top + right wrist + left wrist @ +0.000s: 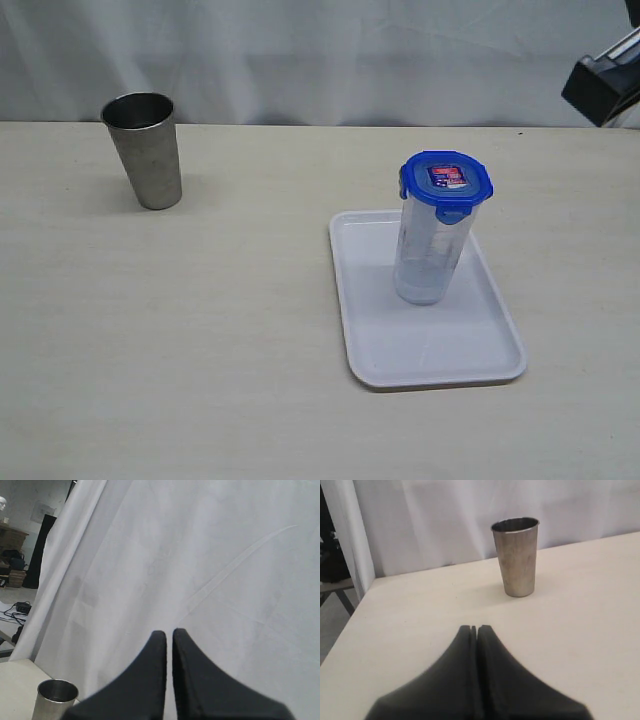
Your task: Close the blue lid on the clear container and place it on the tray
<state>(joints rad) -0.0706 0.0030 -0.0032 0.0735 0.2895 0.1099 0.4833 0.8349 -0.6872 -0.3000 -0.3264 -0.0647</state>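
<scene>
Exterior view: the clear container (430,265) stands upright on the tray (372,350), toward its far half. The blue lid (446,180) sits on its rim with the sticker facing up and the near flap folded down. The white tray lies on the pale table (200,350), right of centre. A steel cup (145,150) stands well apart at the far left. The left gripper (474,628) hangs low over the table facing the cup, jaws pressed together on nothing. The right gripper (169,632), raised, faces the white curtain (225,555), its jaws all but touching.
</scene>
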